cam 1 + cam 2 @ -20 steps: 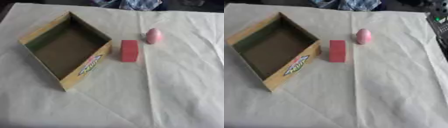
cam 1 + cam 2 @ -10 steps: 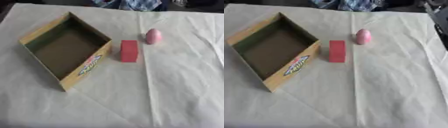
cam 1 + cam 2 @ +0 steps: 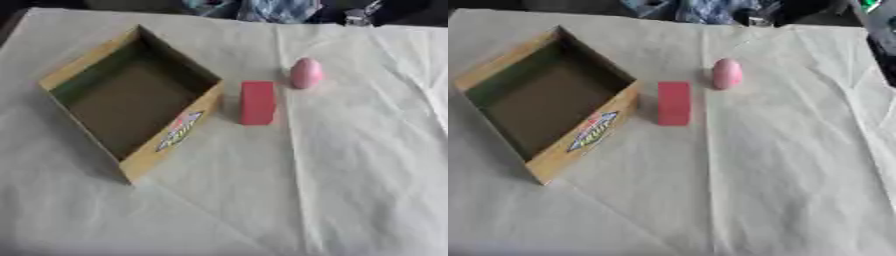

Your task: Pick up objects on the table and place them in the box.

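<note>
Dark edge (image 3: 883, 45) borders both views' cloth (image 3: 780, 165).

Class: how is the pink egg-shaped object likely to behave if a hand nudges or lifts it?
The pink egg-shaped object has a rounded body, so a nudge would probably roll it. Its smooth curve may slip between fingers. The flat-sided red block beside it looks likelier to stay put.

Part of the robot's arm and hand at the top right of the right eye view.
</note>
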